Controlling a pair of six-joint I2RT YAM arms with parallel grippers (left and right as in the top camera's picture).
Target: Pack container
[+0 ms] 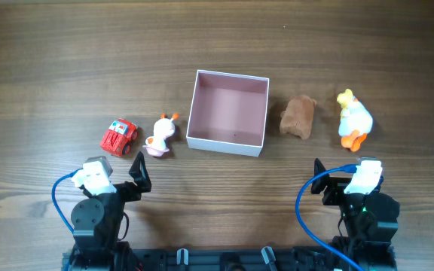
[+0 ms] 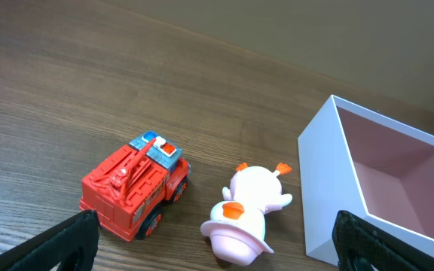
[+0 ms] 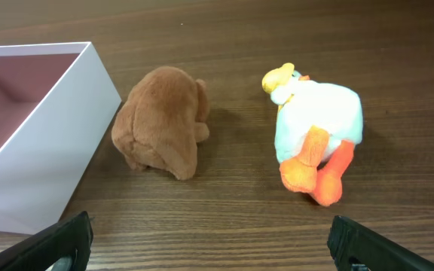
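Observation:
The container (image 1: 227,141) is a square white box with a dusty pink inside, empty, at the table's middle. It also shows in the left wrist view (image 2: 330,188) and the right wrist view (image 3: 51,143). Left of it lie a red toy fire truck (image 1: 119,136) (image 2: 134,188) and a white and pink duck toy (image 1: 161,135) (image 2: 247,211). Right of it lie a brown plush (image 1: 298,117) (image 3: 164,124) and a white duck plush with orange feet (image 1: 353,119) (image 3: 315,139). My left gripper (image 1: 123,175) (image 2: 217,245) and right gripper (image 1: 339,177) (image 3: 217,245) are open and empty, near the front edge.
The wooden table (image 1: 51,60) stretches around the toys. Blue cables (image 1: 304,207) loop by both arm bases at the front edge.

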